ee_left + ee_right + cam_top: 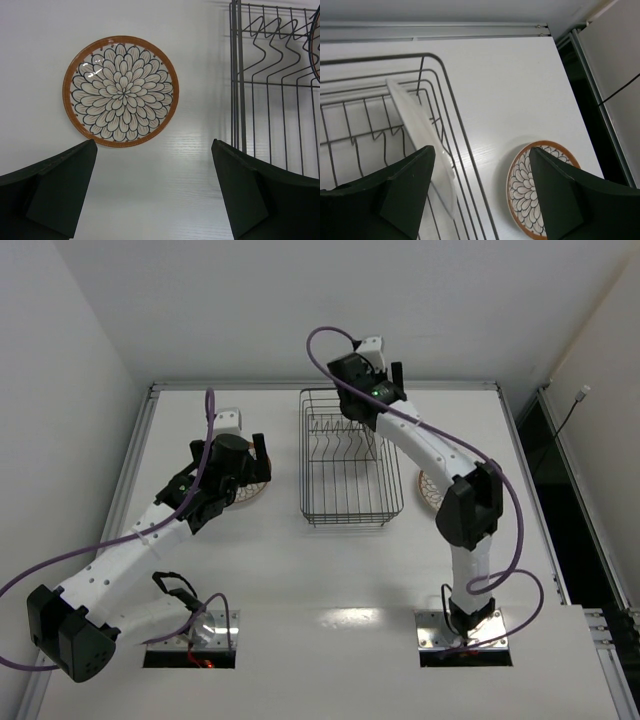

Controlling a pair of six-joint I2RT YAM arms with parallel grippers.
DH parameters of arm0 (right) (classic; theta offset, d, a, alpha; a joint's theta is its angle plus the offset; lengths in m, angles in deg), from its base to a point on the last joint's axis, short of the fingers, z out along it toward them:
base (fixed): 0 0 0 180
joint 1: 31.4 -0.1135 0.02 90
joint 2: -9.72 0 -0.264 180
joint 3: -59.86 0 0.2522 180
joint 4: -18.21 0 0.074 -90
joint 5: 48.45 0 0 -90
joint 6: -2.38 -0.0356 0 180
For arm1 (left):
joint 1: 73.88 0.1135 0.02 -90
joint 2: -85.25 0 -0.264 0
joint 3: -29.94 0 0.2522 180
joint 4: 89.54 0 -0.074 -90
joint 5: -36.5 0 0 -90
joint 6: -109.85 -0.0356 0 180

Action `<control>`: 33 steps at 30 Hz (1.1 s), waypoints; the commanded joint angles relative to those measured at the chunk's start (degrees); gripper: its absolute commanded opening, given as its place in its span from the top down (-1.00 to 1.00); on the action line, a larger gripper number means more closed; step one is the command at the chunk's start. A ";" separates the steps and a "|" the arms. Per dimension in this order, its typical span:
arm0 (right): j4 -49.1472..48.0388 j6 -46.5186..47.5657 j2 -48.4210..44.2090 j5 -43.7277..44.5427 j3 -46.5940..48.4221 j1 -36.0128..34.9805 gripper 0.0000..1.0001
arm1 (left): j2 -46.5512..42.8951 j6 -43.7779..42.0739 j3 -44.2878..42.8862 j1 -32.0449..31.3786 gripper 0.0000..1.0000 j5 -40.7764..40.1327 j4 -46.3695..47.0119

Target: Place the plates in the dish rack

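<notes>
The plates: beneath your left gripper [154,145], spread wide and empty, a brown-rimmed petal plate [120,91] lies flat on the table [165,200], left of the dish rack [237,75]. Your right gripper [482,150], also spread, hangs over the rack's far end, where a white plate [415,125] leans on edge. A second petal plate [525,187] lies flat to the rack's right.
</notes>
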 commanded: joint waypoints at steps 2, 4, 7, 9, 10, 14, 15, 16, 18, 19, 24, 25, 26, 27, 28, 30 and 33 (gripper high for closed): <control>0.58 3.19 4.35 -2.30 3.60 3.31 -0.48 | -0.01 -0.05 -0.47 0.15 -1.00 0.11 0.81; 0.58 3.19 5.05 -4.06 3.60 4.20 -0.48 | -0.01 -0.05 -0.47 0.15 -1.00 0.11 0.81; 0.58 3.19 5.58 -5.28 2.90 5.52 -0.43 | 0.51 -0.05 -0.47 0.15 -1.00 0.11 0.81; -0.21 2.50 4.45 -5.29 1.49 5.52 -0.43 | 0.51 -0.05 -0.47 0.15 -1.00 0.11 0.81; -2.47 2.49 3.48 -5.29 -0.86 5.52 -0.41 | 0.51 -0.05 -0.47 0.15 -1.00 0.11 0.81; -7.06 2.49 -3.71 -5.29 -6.33 6.05 -0.41 | 0.51 -0.05 -0.47 0.15 -1.00 0.11 0.81; -7.59 1.97 -4.69 -5.29 -6.94 6.05 -0.41 | 0.51 -0.05 -0.47 0.15 -1.00 0.11 0.81; -8.29 1.96 -5.48 -5.29 -7.65 6.05 -0.41 | 0.51 -0.05 -0.47 0.15 -1.00 0.11 0.81; -8.29 1.96 -6.89 -5.29 -7.65 6.57 -0.41 | 0.51 -0.05 -0.47 0.15 -1.00 0.11 0.81; -8.29 1.96 -6.90 -5.29 -7.65 6.58 -0.41 | 0.51 -0.05 -0.47 0.15 -1.00 0.11 0.81; -11.80 4.85 -8.74 -12.65 -6.95 6.05 -0.41 | 1.04 -0.05 -0.47 0.15 -1.00 0.11 0.81; -11.81 4.86 -8.74 -15.89 -6.95 6.05 -0.41 | 1.04 -0.05 -0.47 0.15 -1.00 0.11 0.81; -11.11 4.86 -7.09 -17.23 -5.12 6.05 -0.41 | 1.04 -0.05 -0.47 0.15 -1.00 0.11 0.81; -9.98 4.86 -5.86 -18.20 -3.54 6.05 -0.41 | 1.04 -0.05 -0.47 0.15 -1.00 0.63 0.81; -8.57 4.86 -4.37 -18.82 -1.78 5.53 -0.41 | 1.04 -0.05 -0.47 0.15 -1.00 0.64 0.81; -5.49 4.86 -0.33 -20.14 2.53 5.52 -0.36 | 1.04 -0.05 -0.47 0.15 -1.00 0.64 0.81; -5.48 5.39 1.18 -21.46 2.64 5.00 -0.36 | 1.04 -0.05 -0.47 0.15 -1.00 0.64 0.81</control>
